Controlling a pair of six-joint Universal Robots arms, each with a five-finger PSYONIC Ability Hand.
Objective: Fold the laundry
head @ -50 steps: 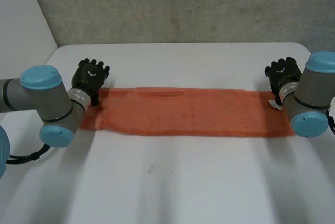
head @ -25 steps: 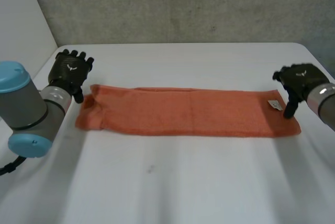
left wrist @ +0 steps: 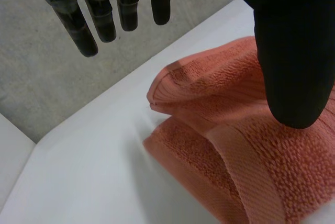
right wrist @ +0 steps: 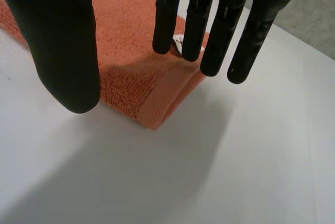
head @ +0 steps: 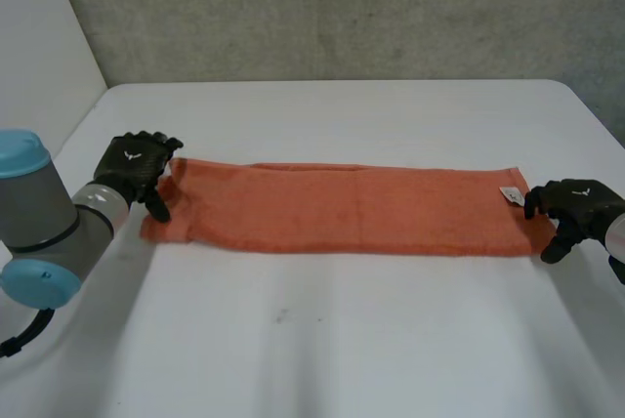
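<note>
The left hand (head: 135, 166) has moved off the far corner of the orange towel (head: 352, 208) to its short left end, fingers straight and spread, thumb over the rumpled edge, gripping nothing. The right hand (head: 576, 205) has likewise pulled back to the near right corner, fingers apart above it. The towel lies as a long strip across the white bench (head: 322, 340), so a fresh grasp for the next fold seems due. A small white tag (head: 510, 193) at its right end is too small to read.
</note>
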